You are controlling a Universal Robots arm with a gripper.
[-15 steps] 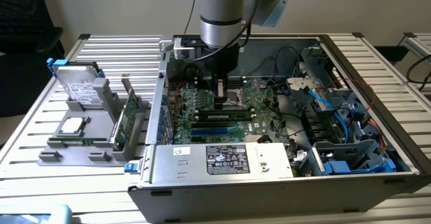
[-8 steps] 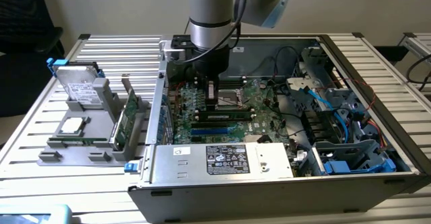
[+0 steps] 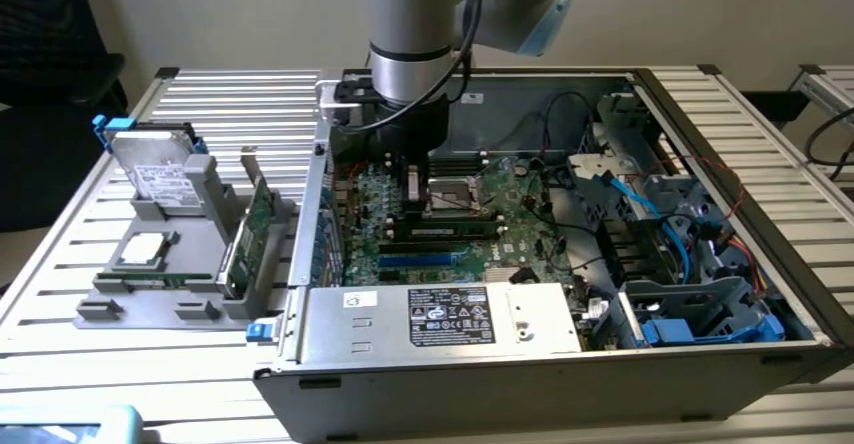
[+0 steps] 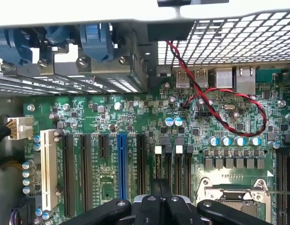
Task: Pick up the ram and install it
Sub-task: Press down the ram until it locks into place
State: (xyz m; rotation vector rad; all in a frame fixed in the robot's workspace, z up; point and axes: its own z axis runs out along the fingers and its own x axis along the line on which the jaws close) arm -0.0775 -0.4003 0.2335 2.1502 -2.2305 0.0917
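- A lab or test workshop for computer assembly is suggested.
- An opened desktop computer case (image 3: 561, 294) is laid on a slatted aluminium workbench (image 3: 227, 94).
- Spare parts are held upright in a grey fixture (image 3: 174, 294) beside it.
- A robot arm (image 3: 414, 24) is mounted over the exposed motherboard (image 4: 135, 117).

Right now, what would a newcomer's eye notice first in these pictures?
The open computer case, its green motherboard exposed, fills the middle of the exterior view. The gripper reaches down into it, shut, over the motherboard. A red-and-black twisted wire loops across the board in the wrist view.
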